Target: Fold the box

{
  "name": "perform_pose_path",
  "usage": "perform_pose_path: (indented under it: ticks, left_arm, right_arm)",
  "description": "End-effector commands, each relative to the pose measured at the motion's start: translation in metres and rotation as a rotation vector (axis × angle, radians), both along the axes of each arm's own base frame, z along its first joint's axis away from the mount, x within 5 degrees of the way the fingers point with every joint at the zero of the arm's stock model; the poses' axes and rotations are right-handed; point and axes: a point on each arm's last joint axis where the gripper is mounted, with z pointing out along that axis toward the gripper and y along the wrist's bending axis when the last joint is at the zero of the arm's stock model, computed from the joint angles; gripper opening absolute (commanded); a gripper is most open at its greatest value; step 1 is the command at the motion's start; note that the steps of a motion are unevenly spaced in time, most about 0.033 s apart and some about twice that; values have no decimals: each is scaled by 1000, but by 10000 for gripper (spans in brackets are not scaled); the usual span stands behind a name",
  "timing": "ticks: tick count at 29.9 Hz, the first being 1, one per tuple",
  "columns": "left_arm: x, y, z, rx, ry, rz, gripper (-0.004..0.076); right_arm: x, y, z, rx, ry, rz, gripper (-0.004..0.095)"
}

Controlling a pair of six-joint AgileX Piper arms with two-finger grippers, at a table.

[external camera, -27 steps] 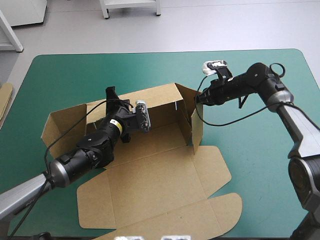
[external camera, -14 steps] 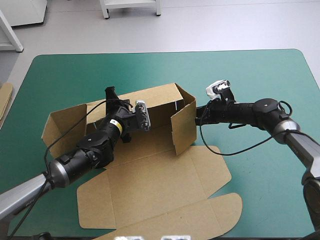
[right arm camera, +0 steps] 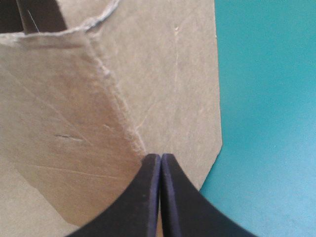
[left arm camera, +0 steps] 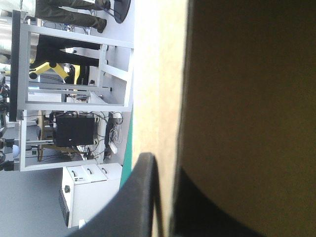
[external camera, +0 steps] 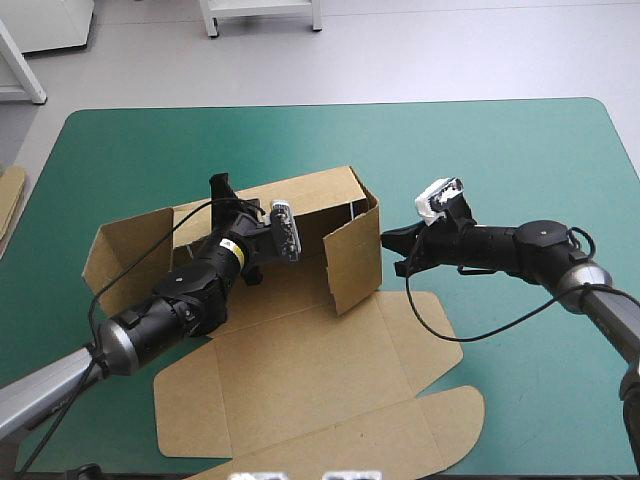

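Here the brown box (external camera: 300, 360), light, stiff board, lies mid-way across the counter (external camera: 500, 150). The left gripper (external camera: 222, 185) clamps its back wall (external camera: 310, 200). The right gripper (external camera: 387, 239), closed to a point, is at the side flap (external camera: 355, 255). It is best held by the edges.

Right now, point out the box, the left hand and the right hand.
box (external camera: 310, 370): high view, on its flat near panel.
left hand (external camera: 221, 186): high view, fingertips at the box's back wall.
right hand (right arm camera: 161, 158): right wrist view, where its shut fingertips meet.
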Motion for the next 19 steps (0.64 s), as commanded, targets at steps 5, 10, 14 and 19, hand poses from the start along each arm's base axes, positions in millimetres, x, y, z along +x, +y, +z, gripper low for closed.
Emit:
perform_pose_path:
  ticks: [5, 10, 14, 19]
  left_arm:
    - [-4, 2, -9, -105, 96, 87, -9]
    - [-4, 2, -9, -106, 98, 89, -8]
    - [-4, 2, -9, -109, 98, 91, -8]
    - [-4, 2, -9, -109, 98, 91, -8]
  right_arm:
    - [-13, 5, 23, 70, -37, 103, 330]
    - [-9, 3, 23, 75, -41, 62, 591]
    - [-11, 6, 25, 106, -33, 75, 600]
    - [-10, 5, 25, 101, -42, 67, 600]
